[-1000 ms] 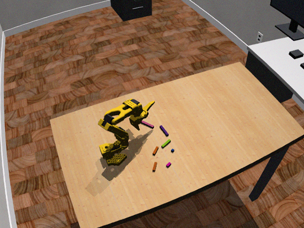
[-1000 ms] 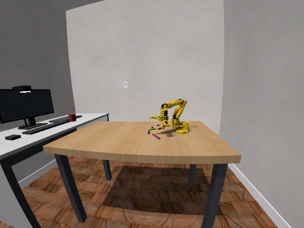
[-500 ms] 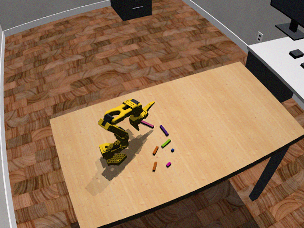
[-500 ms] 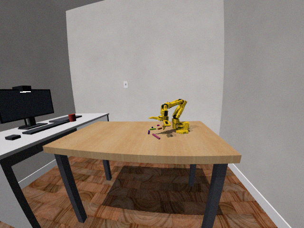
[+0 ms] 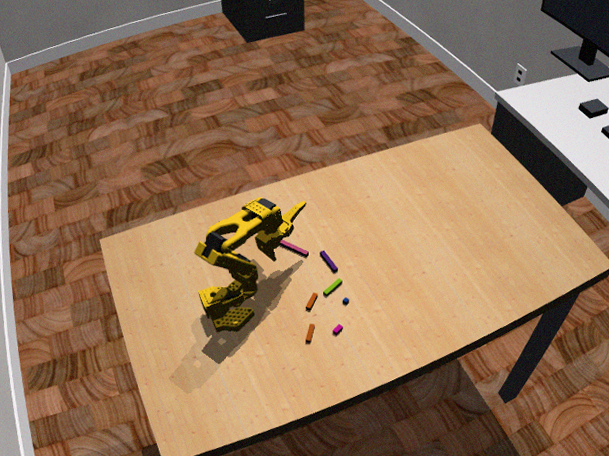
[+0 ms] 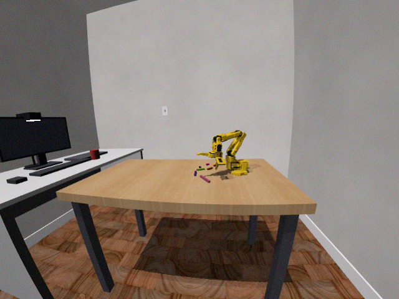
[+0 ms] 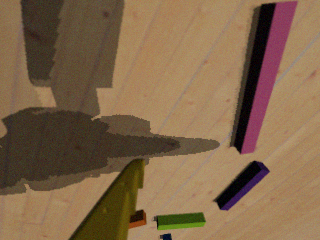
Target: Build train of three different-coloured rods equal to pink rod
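Small arm (image 5: 231,236): yellow blocky links, black joint blocks between segments, perforated yellow base plate (image 5: 239,318). Gripper (image 5: 282,229): yellow, one long tapered pointed finger (image 7: 114,206), matte, olive-shaded underside.

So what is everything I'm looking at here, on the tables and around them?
Long pink rod: one, pink, beside the gripper.
Purple rod: one, purple, just past the pink one.
Lime rod: one, lime green, mid cluster.
Orange rods: two, orange, nearest the arm's base.
Small blue block: one, blue, beside the lime rod.
Short magenta rod: one, magenta, outer edge of the cluster.
Wooden table: one, light wood, dark legs.
White desk: one, with black monitor, keyboard, red mug.
Dark drawer cabinet: one, against the far wall.
Yellow robot arm: one, on the table.
Gripper: one, yellow, open, empty.
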You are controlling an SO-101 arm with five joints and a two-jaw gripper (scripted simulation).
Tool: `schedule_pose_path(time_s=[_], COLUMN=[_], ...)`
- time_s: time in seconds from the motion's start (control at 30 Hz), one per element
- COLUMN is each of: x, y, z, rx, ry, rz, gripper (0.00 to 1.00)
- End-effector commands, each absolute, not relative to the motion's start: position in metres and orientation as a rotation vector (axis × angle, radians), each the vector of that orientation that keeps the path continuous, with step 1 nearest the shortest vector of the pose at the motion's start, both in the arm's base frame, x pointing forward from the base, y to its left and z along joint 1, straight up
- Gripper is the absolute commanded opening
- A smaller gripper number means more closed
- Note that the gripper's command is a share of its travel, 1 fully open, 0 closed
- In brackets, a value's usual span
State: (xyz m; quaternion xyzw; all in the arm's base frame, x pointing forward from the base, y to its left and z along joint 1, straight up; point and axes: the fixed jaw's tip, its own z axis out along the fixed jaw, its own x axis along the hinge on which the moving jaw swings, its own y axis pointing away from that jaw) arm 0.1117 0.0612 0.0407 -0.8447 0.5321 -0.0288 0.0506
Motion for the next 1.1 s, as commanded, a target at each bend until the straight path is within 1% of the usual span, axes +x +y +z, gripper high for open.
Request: schedule_pose_path(time_s=[0.0, 0.1, 0.17, 0.47, 1.07], x=[0.115, 0.111, 0.111, 0.097, 0.095], y=[0.069, 0.073, 0.073, 0.079, 0.080], z=[0.060, 0.071, 0.071, 0.094, 0.097], rx=[-2.516, -2.494, -2.494, -2.428, -2.418], ry=[1.510, 1.425, 1.425, 1.223, 1.197], rz=[-0.159, -0.192, -0.192, -0.253, -0.259], gripper=[1.00, 1.00, 1.00, 1.00, 1.00])
